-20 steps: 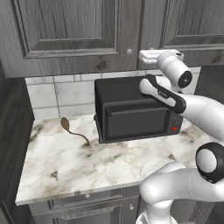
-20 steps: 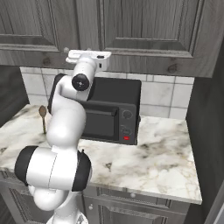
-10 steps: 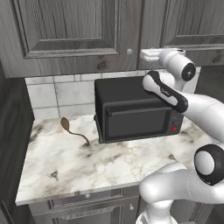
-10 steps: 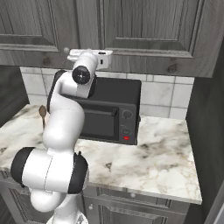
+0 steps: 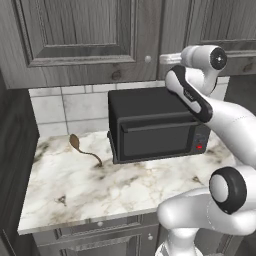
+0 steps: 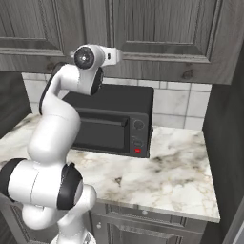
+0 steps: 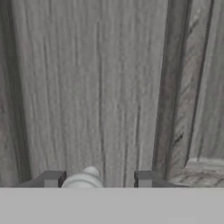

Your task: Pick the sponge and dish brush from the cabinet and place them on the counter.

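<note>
Cabinet (image 5: 80,40): doors closed, above marble tabletop (image 5: 75,185) bearing black microwave (image 5: 155,130) and brown spoon (image 5: 82,149); claw (image 7: 97,179) open, fingers straddling a silver door knob (image 7: 83,178), not clamped.

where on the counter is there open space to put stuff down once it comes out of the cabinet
The counter is bare in front of the wooden spoon, left of the microwave. Another free patch lies right of the microwave, toward the dark side wall. The strip directly before the microwave is narrower.
</note>
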Available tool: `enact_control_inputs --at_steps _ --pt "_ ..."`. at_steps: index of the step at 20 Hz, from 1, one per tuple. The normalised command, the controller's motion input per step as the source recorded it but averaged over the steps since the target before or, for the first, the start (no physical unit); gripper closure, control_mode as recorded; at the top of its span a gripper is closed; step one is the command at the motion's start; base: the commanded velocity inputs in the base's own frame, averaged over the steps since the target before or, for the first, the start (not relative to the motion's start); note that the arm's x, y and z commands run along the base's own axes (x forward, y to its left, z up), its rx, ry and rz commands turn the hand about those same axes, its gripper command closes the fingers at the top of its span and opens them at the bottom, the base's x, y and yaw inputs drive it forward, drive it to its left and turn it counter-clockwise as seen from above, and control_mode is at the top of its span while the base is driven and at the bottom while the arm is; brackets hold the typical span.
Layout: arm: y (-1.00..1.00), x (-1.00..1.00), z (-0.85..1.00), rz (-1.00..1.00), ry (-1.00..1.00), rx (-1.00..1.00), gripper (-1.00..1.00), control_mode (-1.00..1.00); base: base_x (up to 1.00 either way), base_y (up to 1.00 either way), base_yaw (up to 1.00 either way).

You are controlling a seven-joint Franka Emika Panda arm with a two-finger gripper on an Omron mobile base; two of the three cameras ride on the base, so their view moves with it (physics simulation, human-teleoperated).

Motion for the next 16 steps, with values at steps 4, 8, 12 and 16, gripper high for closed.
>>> enact_control_inputs --at_steps 4,8,12,16 --pt "0.00 0.01 -0.37 0.00 0.04 0.00 1.00 -1.00 0.00 0.00 0.00" --pt "-0.13 -0.07 -0.22 0.00 0.01 0.00 1.00 -1.00 0.00 0.00 0.00" --pt "-0.44 -0.30 -0.05 0.00 0.00 0.00 1.00 -1.00 0.00 0.00 0.00" --pt "-0.66 -0.43 0.00 0.00 0.00 0.00 1.00 -1.00 0.00 0.00 0.00"
